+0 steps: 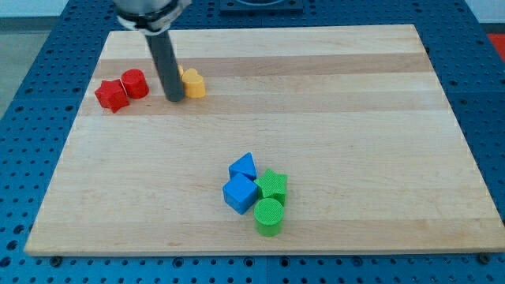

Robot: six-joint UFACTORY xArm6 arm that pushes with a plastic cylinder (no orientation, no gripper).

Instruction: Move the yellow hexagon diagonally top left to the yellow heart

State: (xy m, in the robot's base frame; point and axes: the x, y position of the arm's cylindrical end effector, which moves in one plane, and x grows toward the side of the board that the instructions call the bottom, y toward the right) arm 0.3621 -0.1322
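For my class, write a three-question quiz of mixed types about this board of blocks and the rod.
1. True or false: my tip stands at the view's left edge of the yellow block.
2. Which block lies nearest the view's bottom? A) green cylinder B) blue cube C) green star
3. Fill in: the two blocks at the view's upper left, the star and cylinder, are coloured ____.

Key: 1 true; 2 A; 3 red.
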